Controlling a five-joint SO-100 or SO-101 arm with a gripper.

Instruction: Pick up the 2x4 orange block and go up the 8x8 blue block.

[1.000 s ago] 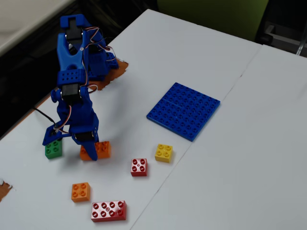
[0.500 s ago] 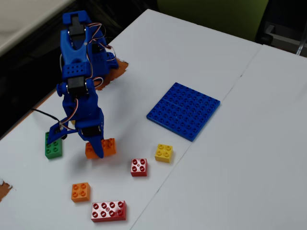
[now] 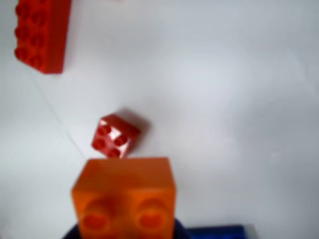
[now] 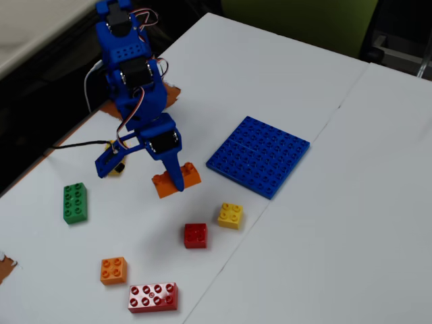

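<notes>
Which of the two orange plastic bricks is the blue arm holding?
The oblong orange plastic brick, clamped in the gripper near the flat blue plate. The smaller square orange brick sits free on the table.

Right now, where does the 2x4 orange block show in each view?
Wrist view: the 2x4 orange block fills the bottom centre, close to the lens.
Fixed view: it sits left of centre, held by the gripper, left of the 8x8 blue block.
Shared landmark: the small red square brick.
</notes>
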